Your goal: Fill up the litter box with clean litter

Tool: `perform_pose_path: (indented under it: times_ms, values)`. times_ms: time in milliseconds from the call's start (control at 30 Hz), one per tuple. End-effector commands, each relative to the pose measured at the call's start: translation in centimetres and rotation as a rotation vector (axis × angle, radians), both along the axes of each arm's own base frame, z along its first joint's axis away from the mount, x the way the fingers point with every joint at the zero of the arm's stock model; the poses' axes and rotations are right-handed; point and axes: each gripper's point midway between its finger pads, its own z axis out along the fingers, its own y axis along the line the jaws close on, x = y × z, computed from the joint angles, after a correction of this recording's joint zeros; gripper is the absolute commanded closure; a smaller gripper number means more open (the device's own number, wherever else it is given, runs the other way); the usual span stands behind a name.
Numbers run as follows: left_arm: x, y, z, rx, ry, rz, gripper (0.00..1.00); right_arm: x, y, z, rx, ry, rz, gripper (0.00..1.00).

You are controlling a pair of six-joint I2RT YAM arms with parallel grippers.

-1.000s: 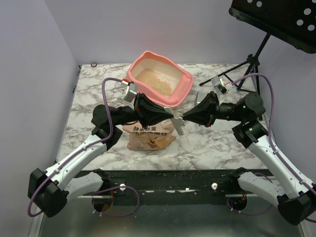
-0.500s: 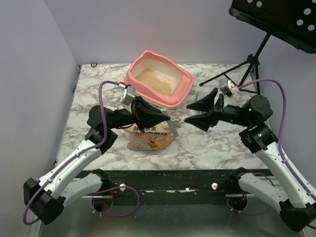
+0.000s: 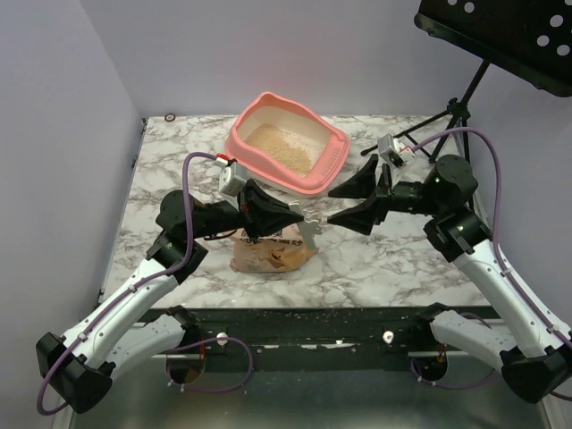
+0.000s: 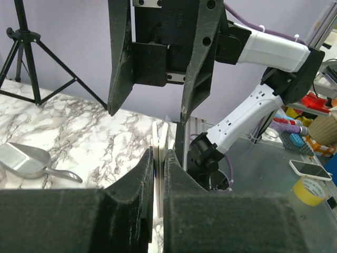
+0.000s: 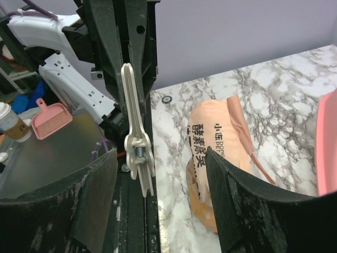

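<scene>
STEP: opening the bag, I'd say | left jaws nearly closed on a cream clip (image 5: 138, 153) above the orange bag (image 3: 268, 255) | right jaws wide, empty | litter box (image 3: 239, 143) far side of desk (image 3: 393, 259), litter (image 3: 279, 147) thin inside | NEXT: park clip, lift bag, pour.

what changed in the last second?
Right pincer opened, let go of the cream clip and backed off slightly to its right. Left pincer stays shut on the clip. Litter box and litter bag unmoved.
</scene>
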Motion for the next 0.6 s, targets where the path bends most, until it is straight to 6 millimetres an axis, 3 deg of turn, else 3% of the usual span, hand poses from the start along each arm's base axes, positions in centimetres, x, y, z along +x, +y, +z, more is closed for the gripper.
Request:
perform_pose_path:
  times_ms: [0, 267, 567]
  values:
    - [0.1, 0.3, 1.0, -0.015, -0.039, 0.018, 1.0, -1.4, 0.6, 0.0, 0.002, 0.002, 0.103, 0.25]
    - [0.3, 0.4, 1.2, -0.018, -0.046, 0.03, 1.0, -2.1, 2.5, -1.2, -0.005, 0.031, 0.178, 0.25]
    - [0.2, 0.7, 1.5, -0.021, -0.063, 0.044, 1.0, -1.9, 3.1, -2.3, -0.022, 0.054, 0.187, 0.27]
